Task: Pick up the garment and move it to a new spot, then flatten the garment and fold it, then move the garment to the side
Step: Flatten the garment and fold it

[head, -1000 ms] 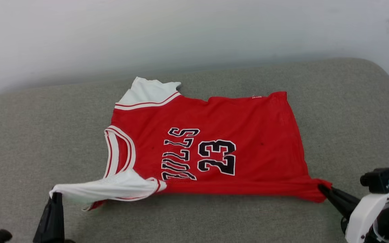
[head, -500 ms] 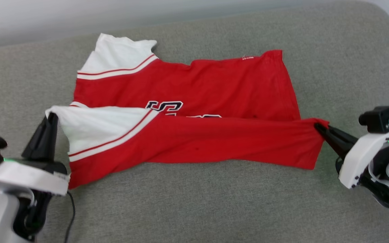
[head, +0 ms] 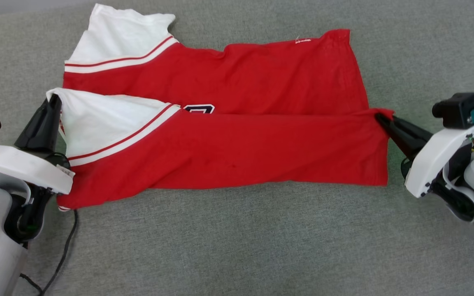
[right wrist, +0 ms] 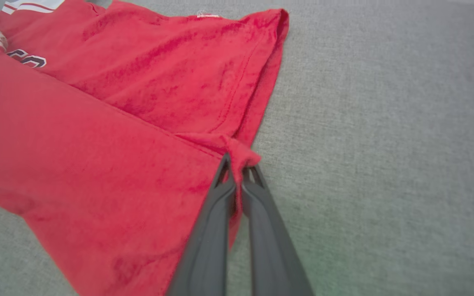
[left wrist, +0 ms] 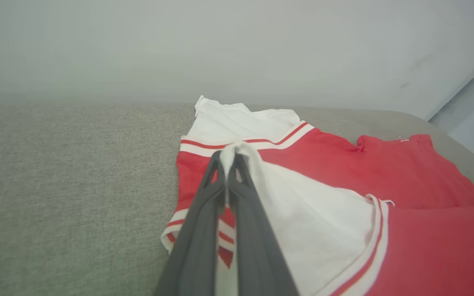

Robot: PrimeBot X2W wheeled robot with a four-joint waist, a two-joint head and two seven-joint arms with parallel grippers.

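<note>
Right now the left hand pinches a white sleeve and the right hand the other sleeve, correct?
No. The left hand does pinch a white sleeve, but the right hand pinches a red bottom corner of the garment; the right wrist view shows it.

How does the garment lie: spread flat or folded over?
Partly folded: the garment has its near half laid over the far half, hiding most of the print. Left gripper and right gripper each pinch an end.

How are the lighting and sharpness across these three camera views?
Head view: soft even light, the garment sharp, no glare. Left wrist view: the left gripper softens toward the lens. Right wrist view: faint green tint on the grey cushion.
</note>
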